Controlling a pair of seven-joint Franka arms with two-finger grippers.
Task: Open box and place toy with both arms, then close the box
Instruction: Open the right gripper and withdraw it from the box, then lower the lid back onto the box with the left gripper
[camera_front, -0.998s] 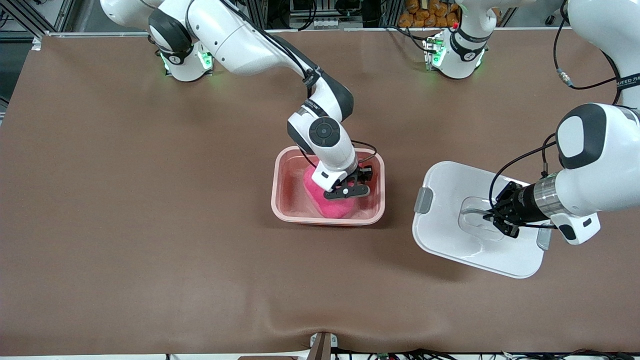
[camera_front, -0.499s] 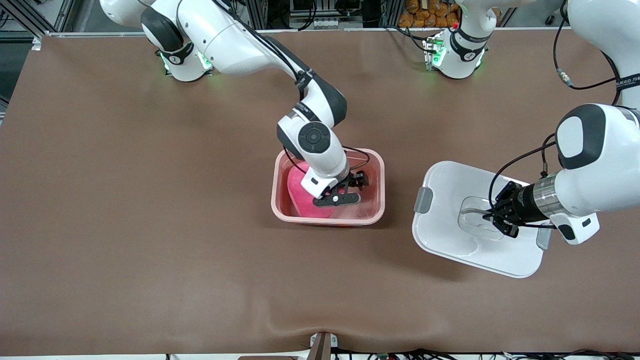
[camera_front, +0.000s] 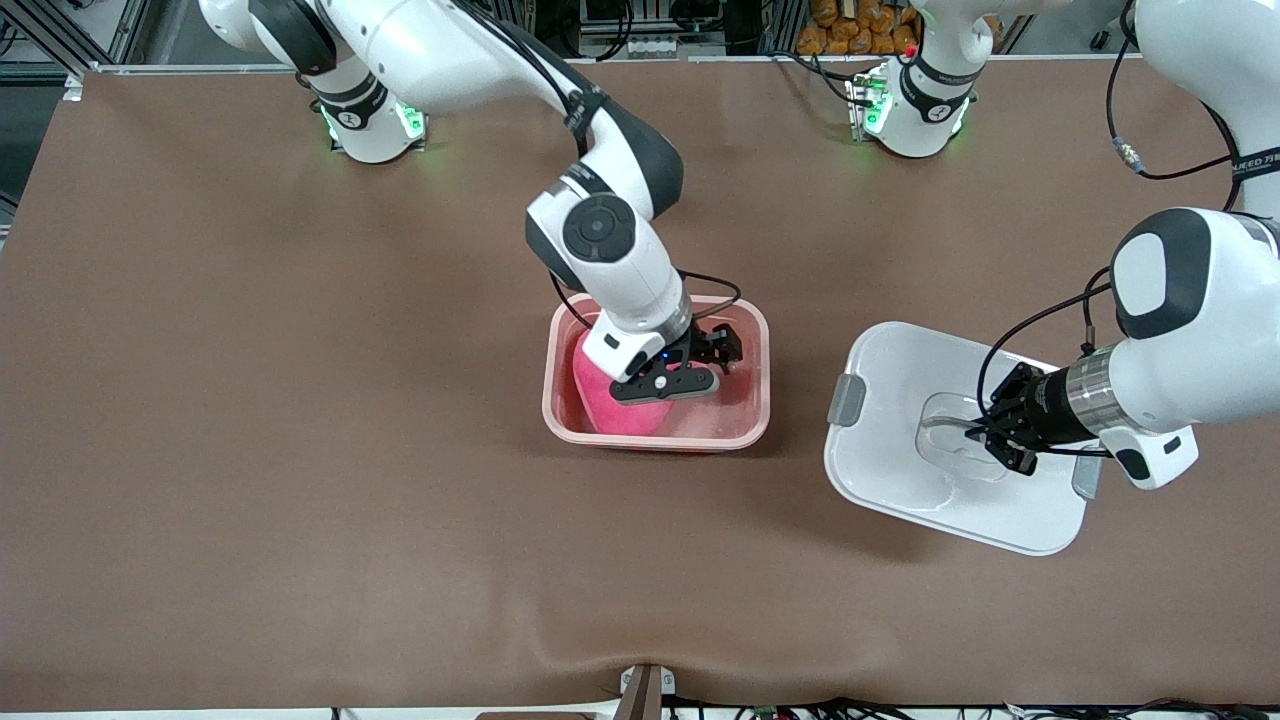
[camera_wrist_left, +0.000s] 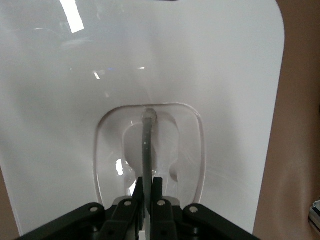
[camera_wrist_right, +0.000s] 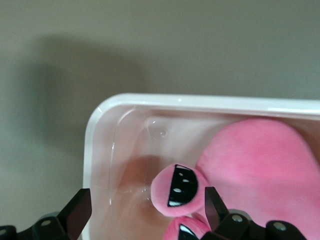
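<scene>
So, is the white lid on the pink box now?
No, the lid is up above the table beside the open box, toward the left arm's end, held by the left gripper.

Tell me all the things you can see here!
box: one, see-through pink, open, middle of the table.
toy: one, hot pink plush, lying in the box.
lid: one, white with grey side clips, off the box, toward the left arm's end of the table.
table: one, brown.
right gripper: one, black, open, over the toy in the box.
left gripper: one, black, shut on the lid's clear handle.
</scene>
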